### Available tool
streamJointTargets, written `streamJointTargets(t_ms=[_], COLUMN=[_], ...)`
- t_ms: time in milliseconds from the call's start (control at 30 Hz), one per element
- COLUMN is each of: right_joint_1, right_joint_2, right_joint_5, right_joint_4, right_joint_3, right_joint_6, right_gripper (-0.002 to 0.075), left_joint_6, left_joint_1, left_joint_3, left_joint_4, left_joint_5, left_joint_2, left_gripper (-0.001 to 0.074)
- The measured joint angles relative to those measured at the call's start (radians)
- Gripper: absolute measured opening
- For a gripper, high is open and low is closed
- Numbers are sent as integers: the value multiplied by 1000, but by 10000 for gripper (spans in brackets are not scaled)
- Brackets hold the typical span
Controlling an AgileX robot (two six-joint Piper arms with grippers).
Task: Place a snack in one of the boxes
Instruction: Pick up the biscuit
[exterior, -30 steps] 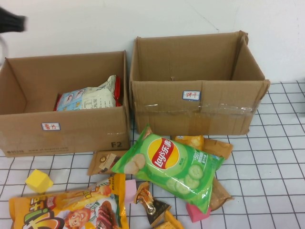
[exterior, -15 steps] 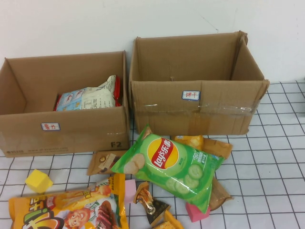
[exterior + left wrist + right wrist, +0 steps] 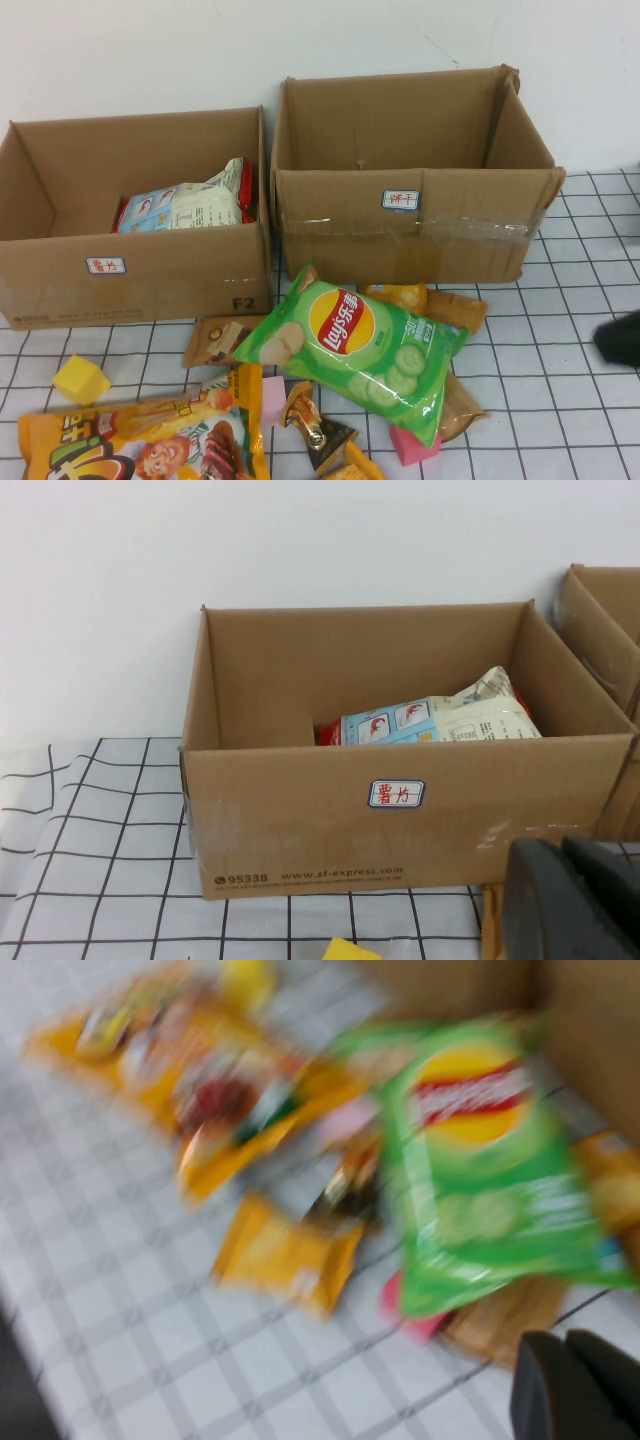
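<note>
Two large brown cardboard cartons stand side by side against the white wall. The shorter carton (image 3: 135,265) on the left holds a pale blue-and-white snack bag (image 3: 185,207) lying against its right inner wall, with something red tucked behind it. A small white label with red letters (image 3: 106,265) sits on its front. The taller carton (image 3: 415,235), touching the first on its right, has clear tape across its front and a matching label (image 3: 401,200); I cannot see anything inside it.

Just in front of the taller carton lies a loose heap of snacks on the white black-gridded tablecloth (image 3: 570,380). A green Lay's crisp bag (image 3: 350,345) lies on top, partly covering brown packets and a pink block. A large orange snack bag (image 3: 150,440) lies lower left, near a yellow cube (image 3: 82,380).

The right gripper (image 3: 620,338) appears as a dark shape at the right edge, high over the cloth, well apart from the heap; its claw is pressed together. The left gripper (image 3: 570,900) shows only in its wrist view, in front of the shorter carton; its claw is pressed together too.
</note>
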Motion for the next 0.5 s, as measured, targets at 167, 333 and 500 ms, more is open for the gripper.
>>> streamJointTargets(t_ms=[167, 333, 500], right_joint_1=[295, 525, 621], right_joint_2=[115, 224, 370], right_joint_5=[31, 36, -1], right_joint_4=[-313, -463, -477], right_joint_3=[-101, -145, -196], right_joint_6=[148, 204, 197], right_gripper=[2, 3, 28], left_joint_6=[0, 0, 2], left_joint_1=[0, 0, 0], left_joint_3=[5, 7, 7], left_joint_4=[-2, -2, -4], left_joint_5=[3, 6, 22], left_joint_2=[-15, -15, -15], left_gripper=[-1, -1, -1])
